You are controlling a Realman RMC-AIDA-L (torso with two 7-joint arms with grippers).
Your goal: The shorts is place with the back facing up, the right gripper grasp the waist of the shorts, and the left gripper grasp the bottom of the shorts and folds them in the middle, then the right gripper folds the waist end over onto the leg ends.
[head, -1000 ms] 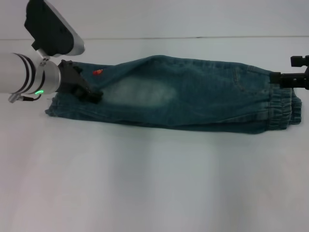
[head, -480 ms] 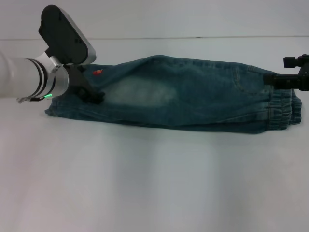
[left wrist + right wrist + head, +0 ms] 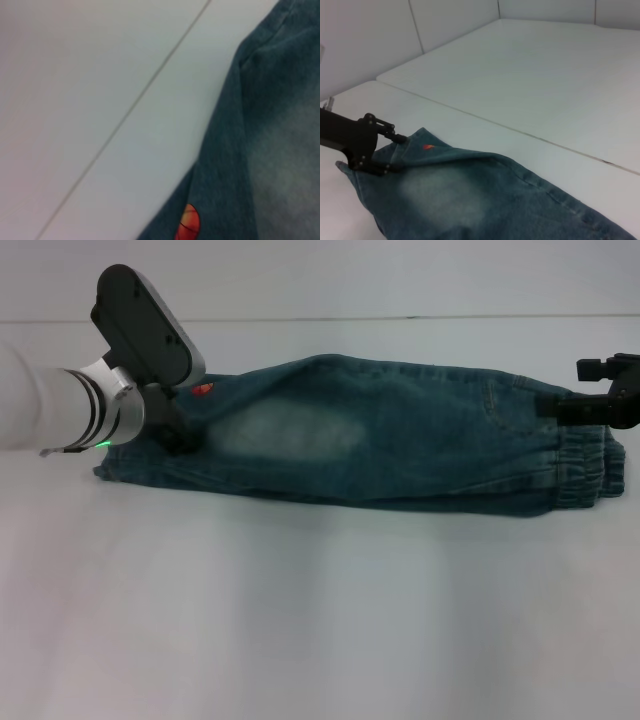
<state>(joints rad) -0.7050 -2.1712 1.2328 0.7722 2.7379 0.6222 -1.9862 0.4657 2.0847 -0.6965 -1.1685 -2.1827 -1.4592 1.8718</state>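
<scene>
White surface [image 3: 300, 620] fills everything I see from the head camera, with one thin seam line running across it. On it lie the denim shorts [image 3: 400, 440], already doubled lengthwise into one long band that runs from my left pincer [image 3: 178, 432] across to my right pincer [image 3: 560, 405].

My left pincer hovers over the leg end of the shorts, just beside a small orange patch [image 3: 203, 390] (it looks like a little printed badge, though I can't read it). From the right wrist camera I can see its dark fingers [image 3: 380, 167] apart over the hem edge, so I take it as not closed on the shorts. The left wrist camera gives me only the denim edge, the orange patch and bare surface.

My right pincer is at the opposite end, by the elastic waistband [image 3: 585, 465]. Its dark tip hovers above the upper edge of the waist, with the gathered band lying just below it. I cannot tell whether its fingers are apart or together.

A faded, lighter area [image 3: 285, 430] lies on the denim near the left pincer.
</scene>
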